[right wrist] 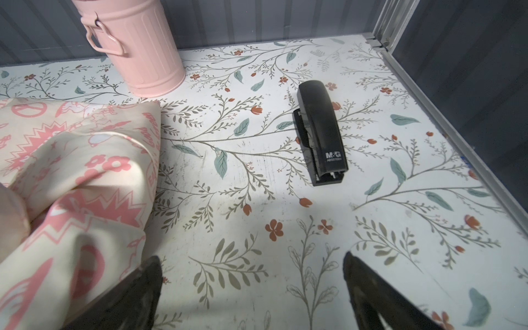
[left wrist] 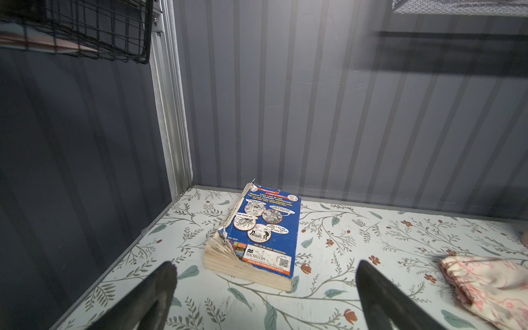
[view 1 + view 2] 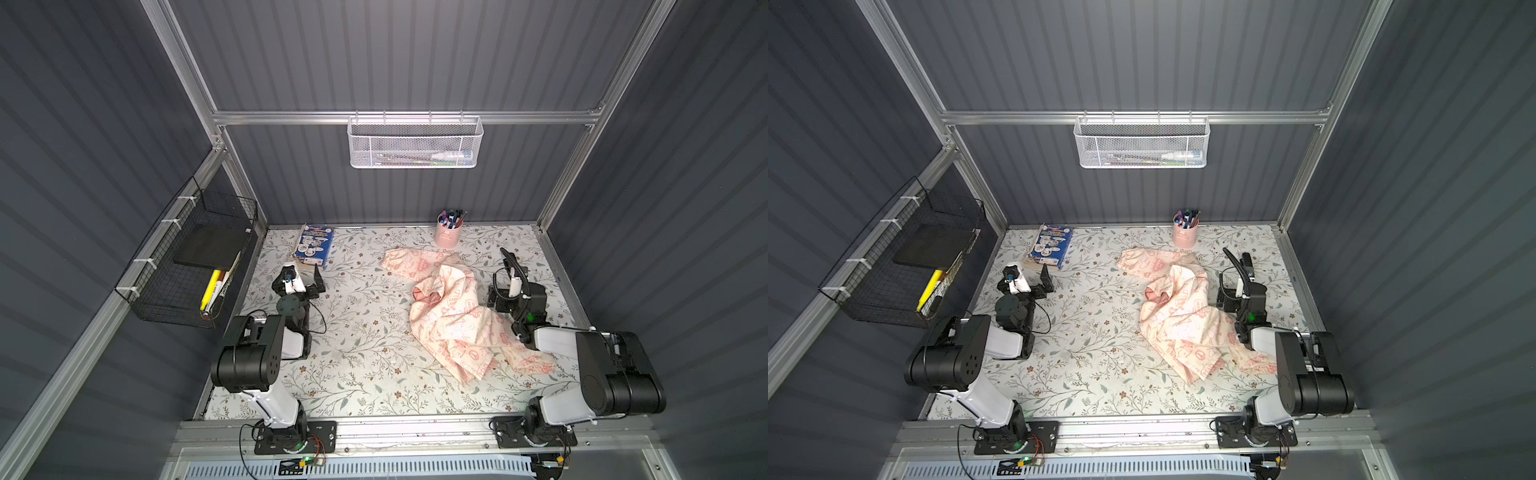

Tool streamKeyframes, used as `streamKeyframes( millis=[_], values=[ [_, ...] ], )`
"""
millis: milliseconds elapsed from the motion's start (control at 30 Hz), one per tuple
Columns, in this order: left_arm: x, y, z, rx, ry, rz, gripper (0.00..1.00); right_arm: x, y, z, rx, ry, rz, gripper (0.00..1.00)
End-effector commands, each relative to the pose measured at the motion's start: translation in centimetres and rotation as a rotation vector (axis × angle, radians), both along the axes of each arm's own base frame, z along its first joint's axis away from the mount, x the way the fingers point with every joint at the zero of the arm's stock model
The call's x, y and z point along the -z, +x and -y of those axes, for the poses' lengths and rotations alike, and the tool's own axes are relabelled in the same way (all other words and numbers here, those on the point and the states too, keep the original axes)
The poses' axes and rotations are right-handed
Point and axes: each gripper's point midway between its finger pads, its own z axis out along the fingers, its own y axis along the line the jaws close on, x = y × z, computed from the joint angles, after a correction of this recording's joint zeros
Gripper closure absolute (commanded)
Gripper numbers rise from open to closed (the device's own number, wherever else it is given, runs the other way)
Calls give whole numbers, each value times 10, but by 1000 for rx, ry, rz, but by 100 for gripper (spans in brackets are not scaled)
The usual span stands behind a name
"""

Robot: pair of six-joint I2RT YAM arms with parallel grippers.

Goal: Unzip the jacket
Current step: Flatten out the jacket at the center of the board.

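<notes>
Cream printed jacket (image 3: 451,320) crumpled on floral tabletop (image 3: 357,340), left pincer (image 2: 265,265) apart, right pincer (image 1: 251,258) apart

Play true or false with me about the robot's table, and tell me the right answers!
1. The jacket lies crumpled on the flowery table. True.
2. The left claw is holding the book. False: the claw is open and empty, and the book lies on the table in front of it.
3. The pink pot has pens in it. True.
4. The stapler is inside the pink pot. False: it lies on the table beside the pot.
5. The right claw is pinching the jacket. False: it is open and holds nothing.
</notes>
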Motion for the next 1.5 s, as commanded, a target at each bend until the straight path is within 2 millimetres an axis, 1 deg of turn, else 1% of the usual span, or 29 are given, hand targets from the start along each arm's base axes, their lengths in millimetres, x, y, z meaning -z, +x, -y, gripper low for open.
streamKeyframes(
  millis=[0,100,200,233,300,400,433,500,533,567,600,633,700,733,800,867,900,967,1033,1133,1167,1267,1367,1467],
  values=[
    [-20,5,0,-21,18,27,1,-22,10,-2,-22,-7,45,1],
    [-35,7,-2,-45,8,3,1,-37,1,-5,-34,3,17,1],
    [-54,7,-5,-63,-40,-3,1,-63,-11,4,34,30,67,1],
    [-60,8,-6,-68,-63,-8,1,-74,-16,6,57,49,91,1],
    [-70,14,-6,-68,-95,-21,1,-88,-23,9,88,82,112,1],
    [-78,24,-17,-140,-177,-69,1,-107,-31,6,77,121,115,1],
    [-81,29,-17,-139,-200,-83,1,-114,-33,7,85,138,119,1],
    [-78,35,-25,-185,-252,-134,1,-124,-40,22,197,184,128,1],
    [-81,40,-25,-189,-271,-151,1,-126,-45,38,322,225,128,1],
    [-82,44,-23,-179,-283,-171,1,-125,-53,58,478,261,135,1],
    [-86,46,-19,-161,-289,-173,1,-124,-58,71,571,264,128,1],
    [-89,47,-16,-138,-302,-177,1,-120,-63,76,625,308,89,1],
    [-91,50,-15,-140,-361,-195,1,-119,-63,77,644,340,28,1],
    [-92,53,-12,-127,-378,-207,1,-120,-60,73,628,349,12,1],
    [-93,61,2,-55,-387,-241,1,-121,-52,62,563,373,-15,1],
    [-100,71,14,12,-371,-250,1,-121,-40,42,450,418,-48,1],
    [-100,75,24,67,-370,-262,1,-121,-35,32,393,442,-64,1],
    [-94,79,43,159,-377,-297,1,-123,-22,6,241,495,-89,1],
    [-91,81,62,223,-399,-318,1,-124,-14,-16,134,549,-141,1],
    [-82,82,98,283,-388,-371,1,-116,-3,-42,33,564,-237,1],
    [-80,83,111,302,-379,-388,1,-114,-1,-51,0,545,-261,1],
    [-73,83,138,371,-390,-424,1,-102,4,-75,-65,480,-345,4],
    [-66,82,154,432,-423,-449,1,-88,8,-98,-118,454,-421,10],
    [-66,80,167,466,-436,-453,1,-77,11,-122,-176,441,-473,15]
  ],
)
